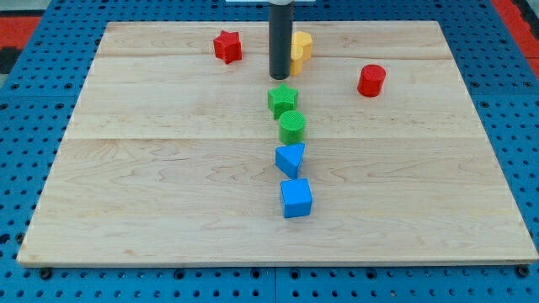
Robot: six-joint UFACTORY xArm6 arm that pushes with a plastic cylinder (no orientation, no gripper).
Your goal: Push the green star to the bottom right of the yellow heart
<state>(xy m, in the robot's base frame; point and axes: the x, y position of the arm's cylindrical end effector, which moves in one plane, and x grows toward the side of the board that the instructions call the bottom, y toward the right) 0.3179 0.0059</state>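
The green star [283, 99] lies on the wooden board near the view's top middle. The yellow heart [300, 48] sits above it and slightly to the right, partly hidden behind my rod. My tip [280, 77] rests on the board just above the green star and just left of and below the yellow heart, with a small gap to the star.
A green cylinder [292, 127] sits right below the star. A blue triangle [290, 158] and a blue cube [296, 198] follow further down. A red star [227, 46] is at the top left, a red cylinder [371, 80] at the right.
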